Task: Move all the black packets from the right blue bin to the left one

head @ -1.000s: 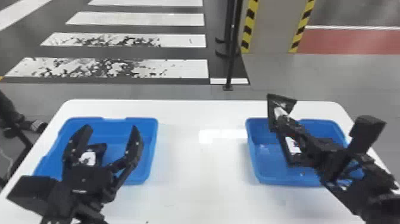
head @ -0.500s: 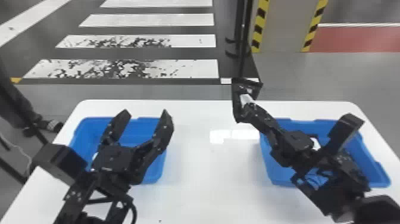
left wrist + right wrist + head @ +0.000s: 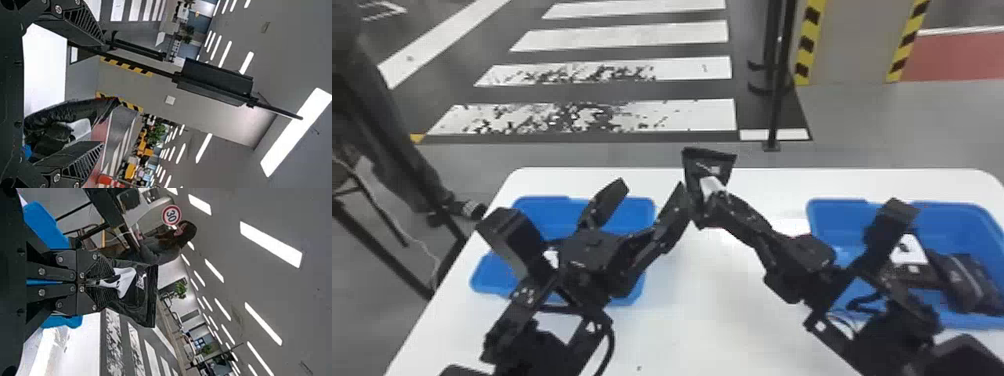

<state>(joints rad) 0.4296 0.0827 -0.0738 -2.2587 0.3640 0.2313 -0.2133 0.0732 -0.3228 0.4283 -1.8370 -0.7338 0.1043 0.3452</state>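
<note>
Floor beyond the white table carries white crossing stripes, with a black pole and a pillar edged in yellow and black hazard bands past the table's far side. Two blue bins sit on the table, well apart: the left blue bin and the right blue bin.

Inspection of my right gripper: fingers closed, gripping a black packet with a white label. In the head view, that packet appears between the bins, with its wide end pointing away from my fingers. My right wrist view confirms the grip: both fingers press together on the packet near the label.

My left gripper: empty, fingers spread wide, seen in front of the left bin. One of its fingers appears just beside the held packet; whether they touch, I cannot tell.

Contents of the right bin: a black packet with a white face and, just beside it, another black packet with a pale line along it. My right arm partly hides this bin. Contents of the left bin: largely hidden behind my left arm; I cannot certify them.
</note>
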